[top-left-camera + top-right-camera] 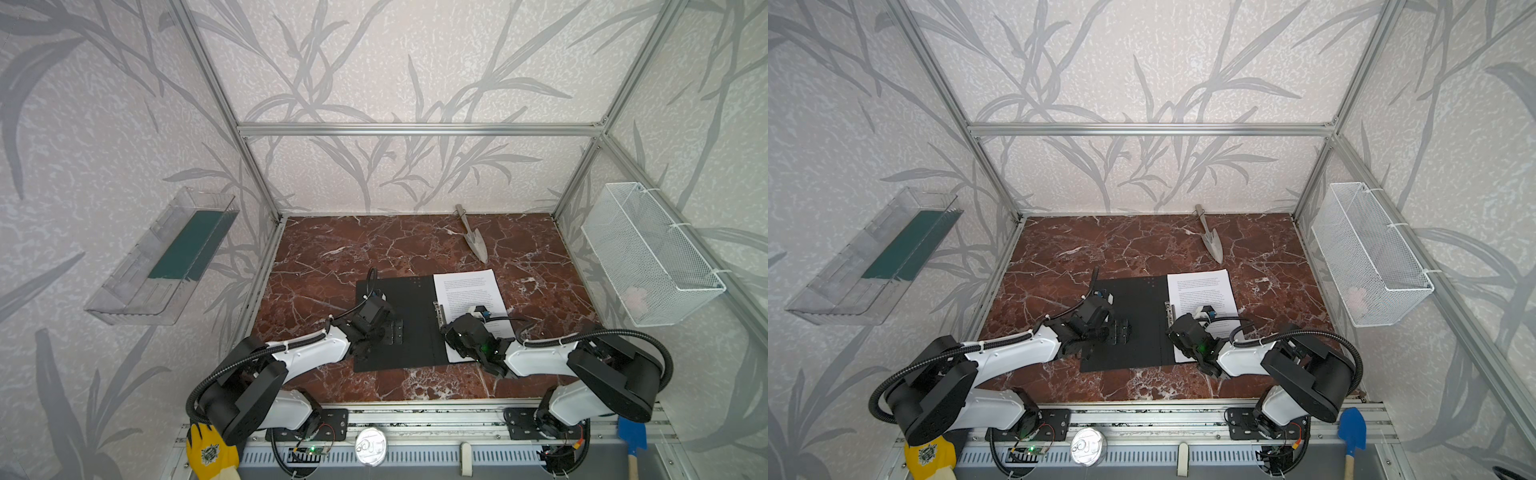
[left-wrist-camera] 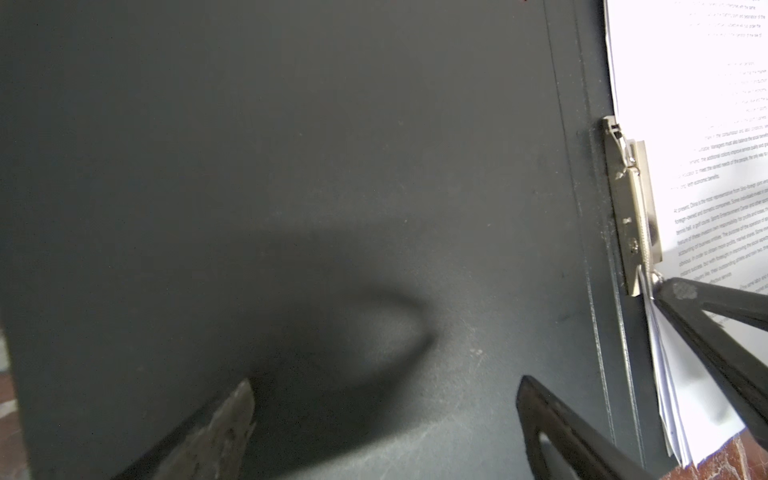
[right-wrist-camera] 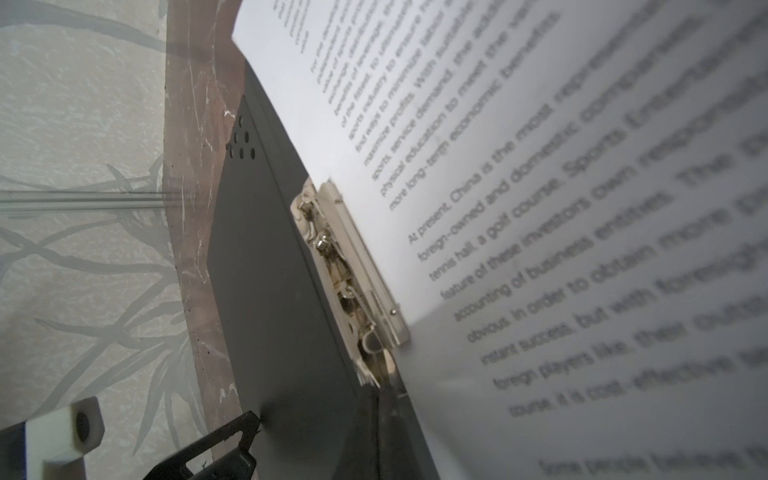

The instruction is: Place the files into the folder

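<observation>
Wide look first: the red marble table [image 1: 324, 249] carries everything, and the folder [image 1: 411, 316] lies opened out flat in the middle of it, matte black with the inner side up. Its left leaf is bare. The right leaf is almost wholly covered by the files [image 1: 469, 291], a stack of white sheets dense with black print, their long edge along the spine.

So the papers are on the folder, but I'd judge the job is not finished: the step in hand looks like seating that stack at the spine.

The left gripper [image 1: 392, 332] hangs low over the bare leaf with its jaws spread wide and nothing between them. The right gripper [image 2: 681, 291] has its jaws pressed together, with the tip right at the near end of the clip, against the sheets' edge. Whether it pinches paper or just pushes there, I cannot tell.

Far back, well apart, a metal trowel [image 1: 473, 239] lies idle.

Now the small stuff: the silver clip [image 3: 345, 270] runs along the inner spine, and the page edge meets it. In the left wrist view the sheets fan apart near their near corner, several layers showing, not squared up. The right wrist view shows the top sheet bowing up.

Next move, by my reckoning: the loose edges need tucking and holding, then the spread jaws take the bare leaf's outer edge and fold it over.
</observation>
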You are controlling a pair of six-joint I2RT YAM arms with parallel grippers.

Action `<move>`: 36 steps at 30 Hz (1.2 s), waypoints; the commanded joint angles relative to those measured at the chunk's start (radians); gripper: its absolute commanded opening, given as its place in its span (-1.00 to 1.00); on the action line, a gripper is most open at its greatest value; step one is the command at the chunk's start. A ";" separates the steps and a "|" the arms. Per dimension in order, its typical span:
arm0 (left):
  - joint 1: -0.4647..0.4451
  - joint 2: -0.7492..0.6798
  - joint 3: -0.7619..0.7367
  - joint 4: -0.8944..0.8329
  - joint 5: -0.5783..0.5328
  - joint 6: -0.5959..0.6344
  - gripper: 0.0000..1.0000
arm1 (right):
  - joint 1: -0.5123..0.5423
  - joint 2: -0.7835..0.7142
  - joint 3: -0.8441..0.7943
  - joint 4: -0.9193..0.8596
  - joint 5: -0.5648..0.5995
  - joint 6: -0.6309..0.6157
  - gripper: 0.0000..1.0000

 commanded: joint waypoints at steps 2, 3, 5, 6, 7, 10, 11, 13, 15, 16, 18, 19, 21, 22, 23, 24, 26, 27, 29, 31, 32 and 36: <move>0.004 0.045 -0.027 -0.091 0.035 -0.012 0.99 | 0.013 -0.001 0.013 -0.245 -0.042 -0.091 -1.00; 0.003 0.045 -0.026 -0.091 0.036 -0.012 0.98 | 0.014 0.000 0.013 -0.239 -0.044 -0.092 -1.00; 0.003 0.044 -0.027 -0.091 0.037 -0.012 0.98 | 0.014 0.009 0.012 -0.215 -0.055 -0.097 -1.00; 0.004 0.044 -0.027 -0.090 0.037 -0.012 0.98 | 0.014 0.019 0.012 -0.201 -0.065 -0.101 -1.00; 0.004 0.044 -0.028 -0.090 0.037 -0.012 0.98 | 0.015 0.031 0.015 -0.189 -0.075 -0.106 -1.00; 0.004 0.043 -0.026 -0.091 0.037 -0.012 0.98 | 0.014 0.053 0.020 -0.151 -0.092 -0.119 -1.00; 0.005 0.040 -0.027 -0.093 0.037 -0.012 0.98 | 0.014 0.049 0.023 -0.149 -0.089 -0.132 -1.00; 0.005 0.034 -0.028 -0.096 0.033 -0.012 0.98 | 0.014 0.025 0.033 -0.176 -0.075 -0.152 -1.00; 0.004 0.024 -0.030 -0.096 0.033 -0.009 0.98 | 0.014 -0.008 0.032 -0.191 -0.062 -0.177 -1.00; 0.005 0.019 -0.030 -0.099 0.034 -0.008 0.98 | 0.014 -0.022 0.034 -0.196 -0.058 -0.190 -0.93; 0.005 0.007 -0.029 -0.103 0.035 -0.003 0.98 | 0.013 -0.052 0.050 -0.233 -0.053 -0.219 -0.79; 0.005 0.002 -0.028 -0.106 0.036 -0.001 0.98 | 0.011 -0.064 0.055 -0.245 -0.051 -0.227 -0.76; 0.005 -0.008 -0.024 -0.111 0.044 0.005 0.98 | 0.010 -0.087 0.062 -0.251 -0.046 -0.251 -0.64; 0.004 -0.013 -0.022 -0.112 0.047 0.009 0.98 | 0.007 -0.099 0.063 -0.252 -0.046 -0.261 -0.57; 0.005 -0.019 -0.021 -0.119 0.043 0.011 0.98 | 0.002 -0.112 0.069 -0.257 -0.048 -0.279 -0.49; 0.007 -0.028 -0.018 -0.121 0.044 0.018 0.98 | -0.004 -0.128 0.079 -0.265 -0.058 -0.306 -0.41; 0.006 -0.045 -0.014 -0.114 0.061 0.024 0.98 | -0.010 -0.164 0.104 -0.298 -0.073 -0.363 -0.29; 0.007 -0.056 -0.013 -0.106 0.079 0.020 0.98 | -0.013 -0.188 0.118 -0.309 -0.080 -0.414 -0.22; 0.005 -0.083 -0.007 -0.091 0.111 0.002 0.98 | -0.021 -0.242 0.151 -0.360 -0.081 -0.508 0.00; 0.006 -0.130 -0.008 -0.088 0.103 -0.033 0.98 | -0.071 -0.282 0.198 -0.442 -0.129 -0.618 0.17; 0.007 -0.164 -0.008 -0.112 0.053 -0.057 0.98 | -0.113 -0.300 0.219 -0.484 -0.176 -0.691 0.24; 0.084 -0.315 -0.043 -0.182 -0.056 -0.082 0.99 | -0.297 -0.395 0.222 -0.624 -0.227 -0.897 0.57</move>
